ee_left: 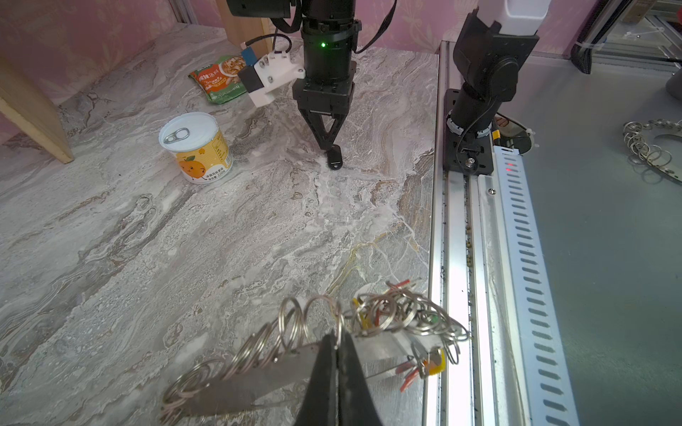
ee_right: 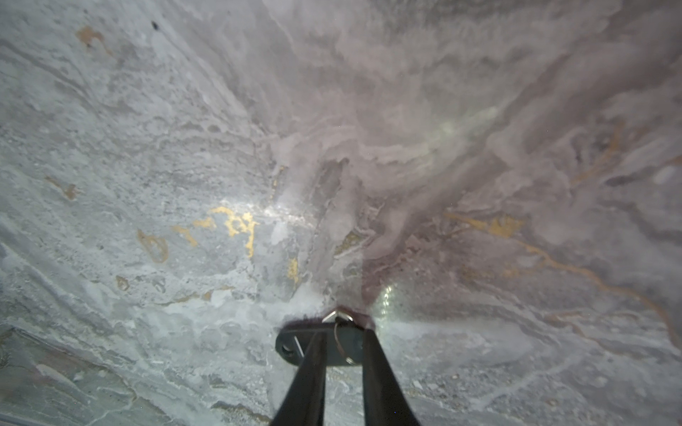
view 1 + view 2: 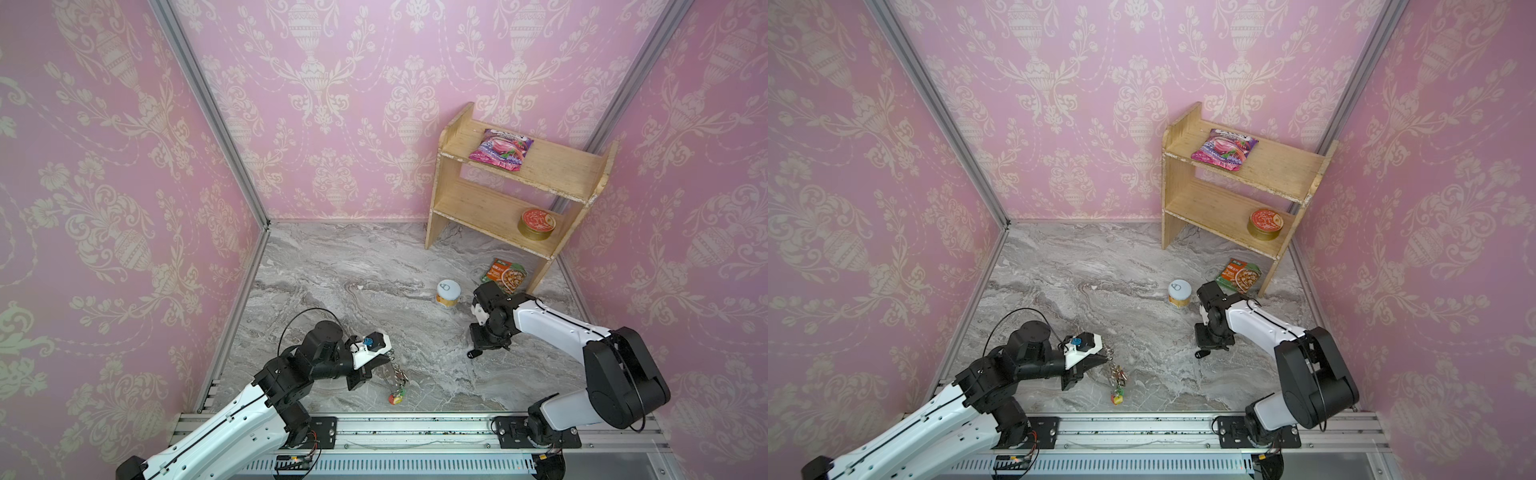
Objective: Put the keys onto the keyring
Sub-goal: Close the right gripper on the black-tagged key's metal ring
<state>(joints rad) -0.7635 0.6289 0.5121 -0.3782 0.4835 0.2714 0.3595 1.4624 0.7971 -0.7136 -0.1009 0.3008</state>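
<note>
The keyring (image 3: 397, 380) (image 3: 1117, 376) is a flat silvery loop (image 1: 254, 376) strung with many small rings and red, orange, yellow and green tags (image 1: 424, 365). It hangs above the marble floor from my left gripper (image 3: 388, 360) (image 3: 1106, 359) (image 1: 337, 339), which is shut on its edge. To the right, the small black key (image 3: 473, 354) (image 3: 1202, 354) (image 1: 335, 159) (image 2: 291, 345) lies on the floor. My right gripper (image 3: 484, 351) (image 3: 1210, 349) (image 1: 329, 146) (image 2: 344, 332) points straight down, its narrow jaws closing on the key's ring end.
A pull-tab can (image 3: 448, 293) and a green sachet (image 3: 505, 276) sit behind the right arm. A wooden shelf (image 3: 498, 208) stands at the back right. The metal rail (image 3: 415, 428) runs along the front edge. Spare rings (image 1: 646, 147) lie beyond the rail.
</note>
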